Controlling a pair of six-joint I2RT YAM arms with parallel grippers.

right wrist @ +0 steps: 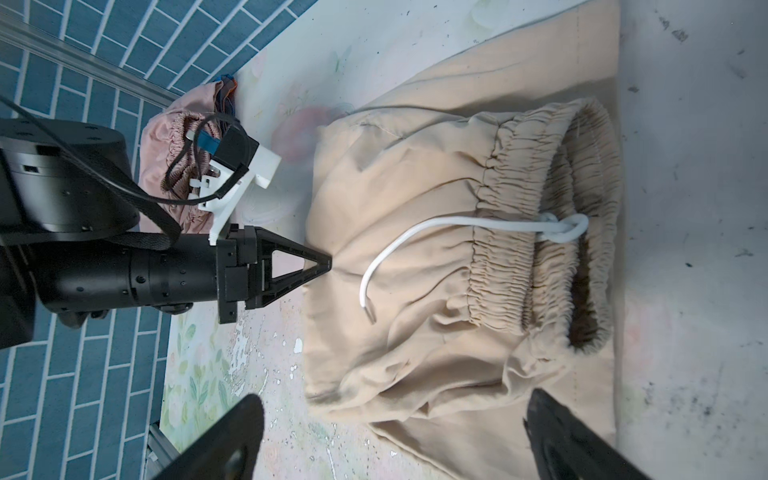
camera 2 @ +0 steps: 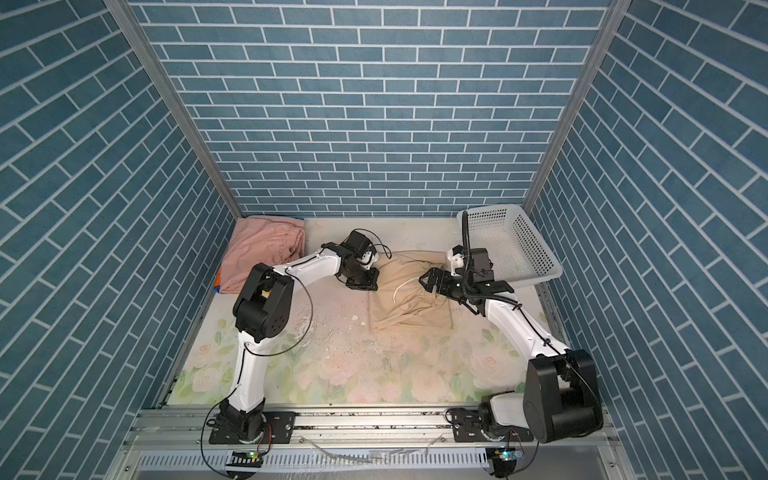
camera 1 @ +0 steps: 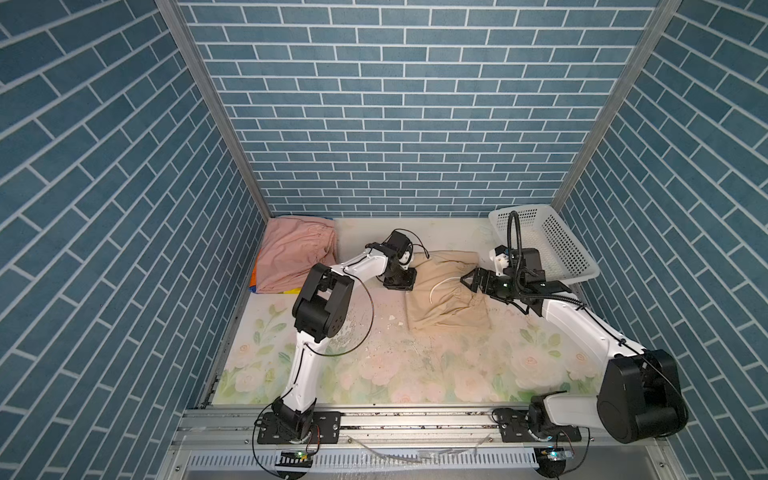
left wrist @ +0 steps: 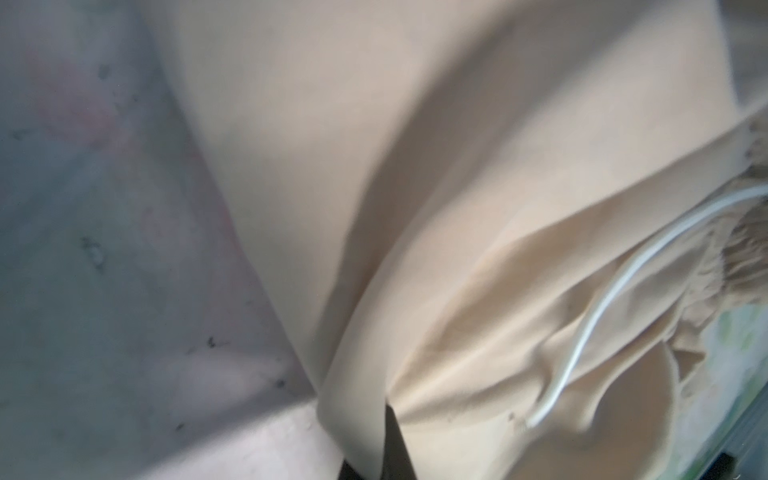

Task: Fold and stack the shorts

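1. While the plain pink cloth shorts (camera 1: 291, 257) look folded in the far left corner, stacked on the shiny rainbow-striped shorts (camera 1: 254, 277), both top views put the beige drawstring cloth shorts (camera 2: 415, 299) rumpled in the middle of the floral table (camera 1: 374, 365). I'd say they are the last pair to fold. My left gripper (camera 1: 409, 286) is at their left edge. My right gripper (camera 1: 467, 279) hangs over the waist side, jaws spread. The white perforated plastic basket (camera 1: 552, 245) sits far right, with nothing visible inside.
2. Left wrist: blurred. Beige cloth fans out in creases from my dark fingertip (left wrist: 395, 440), so it's clamped. The white drawstring (left wrist: 602, 299) lies loose.
3. Right wrist: left jaws are pressed together on a nip of the beige edge, probably to drag it flat. My right fingers (right wrist: 232, 432) are wide apart, gripping nothing.
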